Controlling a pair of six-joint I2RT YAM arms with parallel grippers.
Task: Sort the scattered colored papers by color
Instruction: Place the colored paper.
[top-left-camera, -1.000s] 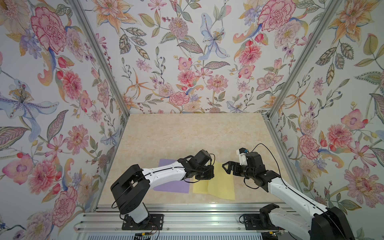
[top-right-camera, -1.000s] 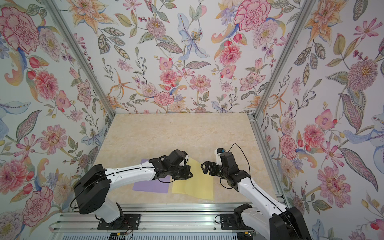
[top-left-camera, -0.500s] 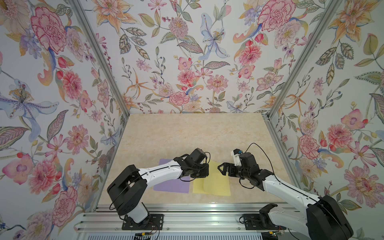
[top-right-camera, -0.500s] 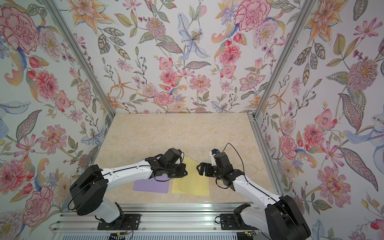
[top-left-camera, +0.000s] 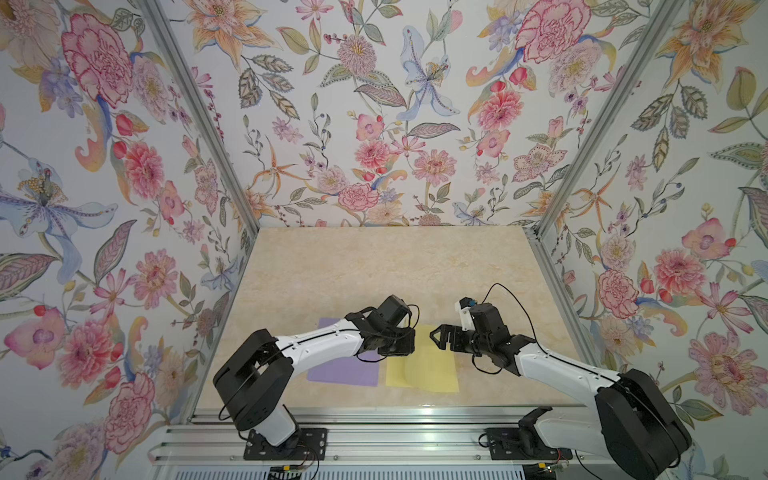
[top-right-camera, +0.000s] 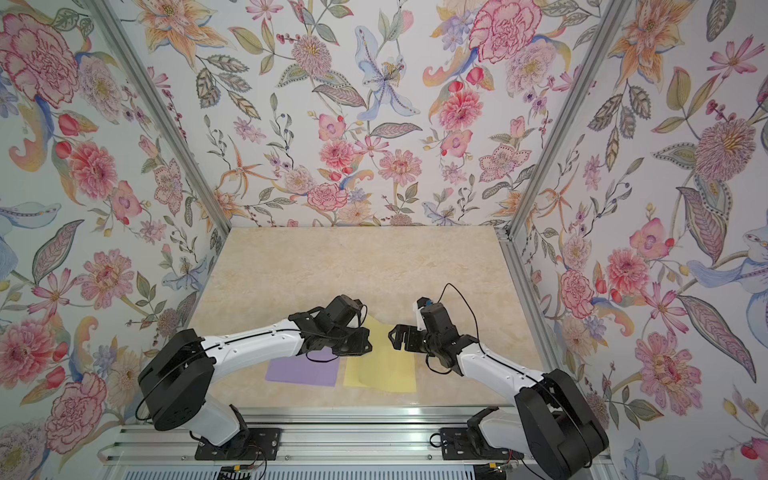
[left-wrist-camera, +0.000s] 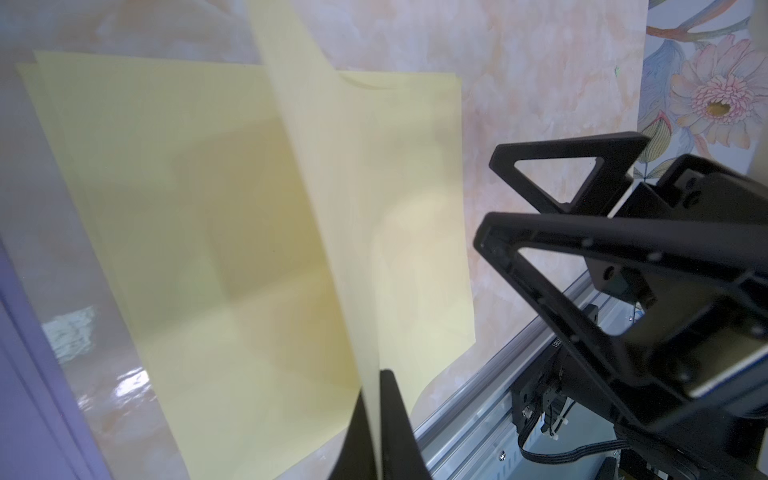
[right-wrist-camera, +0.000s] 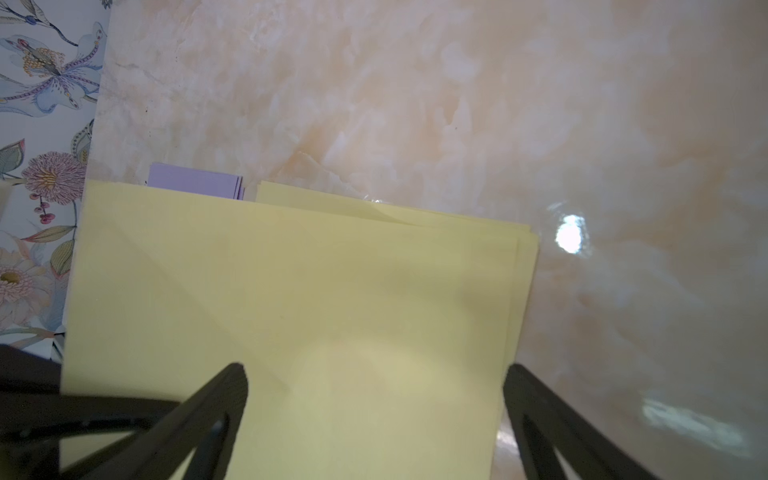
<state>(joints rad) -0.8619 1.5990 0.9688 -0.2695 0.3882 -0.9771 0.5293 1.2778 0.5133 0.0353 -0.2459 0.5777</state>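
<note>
The left gripper (left-wrist-camera: 376, 395) is pinched tight on the edge of one pale yellow sheet (left-wrist-camera: 316, 199). The sheet is thin, matte and plain. It stands on edge, slightly bowed, from the bottom middle to the top of the left wrist view. The right gripper (right-wrist-camera: 374, 370) has its black triangular fingers spread wide and grips nothing. In the right wrist view yellow paper fills the gap between them, and whether they touch it cannot be told.

Beneath the raised sheet a yellow stack (top-left-camera: 424, 372) lies flat at the lower middle of both top views, rectangular, its edges a little offset. Just left of it sits a lavender stack (top-left-camera: 345, 372), partly covered by the left arm. Both rest on a glossy beige marbled tabletop (top-left-camera: 374, 270), enclosed by floral-papered walls (top-left-camera: 374, 104), with a ribbed aluminium rail (top-left-camera: 374, 432) along the bottom.
</note>
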